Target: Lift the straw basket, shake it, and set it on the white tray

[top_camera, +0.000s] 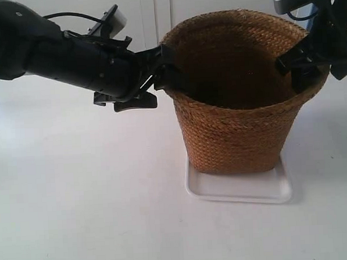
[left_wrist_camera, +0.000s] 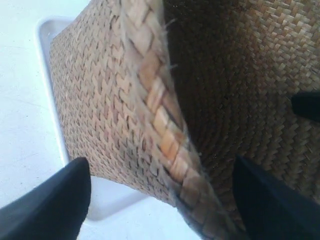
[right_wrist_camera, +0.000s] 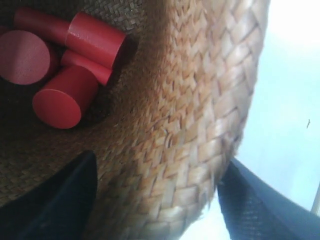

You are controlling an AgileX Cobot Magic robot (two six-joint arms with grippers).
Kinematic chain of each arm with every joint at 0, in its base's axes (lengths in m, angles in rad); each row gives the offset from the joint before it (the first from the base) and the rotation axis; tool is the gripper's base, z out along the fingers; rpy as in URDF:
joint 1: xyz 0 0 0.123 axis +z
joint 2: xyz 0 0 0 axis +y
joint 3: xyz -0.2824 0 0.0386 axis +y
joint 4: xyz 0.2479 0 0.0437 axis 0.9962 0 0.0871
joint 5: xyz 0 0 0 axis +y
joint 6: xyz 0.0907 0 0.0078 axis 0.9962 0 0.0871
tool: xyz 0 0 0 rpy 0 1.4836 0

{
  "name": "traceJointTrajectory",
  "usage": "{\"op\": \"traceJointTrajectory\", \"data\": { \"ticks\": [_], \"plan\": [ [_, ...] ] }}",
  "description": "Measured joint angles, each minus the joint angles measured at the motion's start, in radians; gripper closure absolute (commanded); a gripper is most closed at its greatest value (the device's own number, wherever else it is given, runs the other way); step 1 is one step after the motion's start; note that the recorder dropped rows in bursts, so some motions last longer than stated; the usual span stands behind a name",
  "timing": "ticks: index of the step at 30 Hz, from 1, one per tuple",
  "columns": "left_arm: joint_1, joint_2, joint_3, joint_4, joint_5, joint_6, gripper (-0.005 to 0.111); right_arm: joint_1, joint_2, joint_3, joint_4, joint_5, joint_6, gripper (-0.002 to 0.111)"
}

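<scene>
The straw basket (top_camera: 233,103) stands upright with its base on the white tray (top_camera: 241,190). The gripper (top_camera: 162,72) of the arm at the exterior view's left straddles one side of the braided rim. The gripper (top_camera: 301,65) of the arm at the exterior view's right straddles the opposite side. In the left wrist view my left gripper (left_wrist_camera: 160,200) is open, with the basket's rim (left_wrist_camera: 155,105) between wide-apart fingers and a gap at the outer finger (left_wrist_camera: 50,205); the tray (left_wrist_camera: 45,35) shows beneath. My right gripper (right_wrist_camera: 157,200) is open too, one finger inside the basket (right_wrist_camera: 200,115) and one outside.
Several red wooden cylinders (right_wrist_camera: 65,97) lie on the basket's floor. The white tabletop (top_camera: 79,216) spreads around the tray. A pale wall or cabinet front (top_camera: 155,11) stands behind the basket.
</scene>
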Motion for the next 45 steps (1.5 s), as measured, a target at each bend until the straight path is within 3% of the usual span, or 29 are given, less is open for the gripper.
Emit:
{"op": "traceJointTrajectory", "data": {
  "ticks": [20,30,34,36,38,42,43,45],
  "plan": [
    [0.0,0.0,-0.141,0.036,0.059,0.011,0.027,0.0,-0.016,0.0,-0.009,-0.031,0.002,0.044],
    [0.002,-0.013,-0.157,0.099,0.061,0.011,0.027,0.0,-0.141,0.0,-0.015,-0.09,0.002,0.044],
    [0.042,-0.112,-0.157,0.11,0.043,0.033,0.027,0.0,-0.245,0.0,-0.015,-0.138,0.017,0.044],
    [0.057,-0.161,-0.157,0.12,0.037,0.072,0.034,0.0,-0.284,0.0,-0.015,-0.149,0.023,0.045],
    [0.064,-0.205,-0.157,0.148,0.035,0.085,0.054,0.0,-0.315,0.0,-0.015,-0.149,0.026,0.056],
    [0.064,-0.269,-0.157,0.245,0.038,0.091,0.101,0.0,-0.363,0.0,-0.013,-0.151,0.054,0.103],
    [0.064,-0.292,-0.157,0.282,0.047,0.091,0.106,0.0,-0.381,0.0,-0.013,-0.153,0.058,0.108],
    [0.064,-0.324,-0.157,0.343,0.064,0.089,0.107,0.0,-0.428,0.014,-0.007,-0.172,0.073,0.108]
  ]
}}
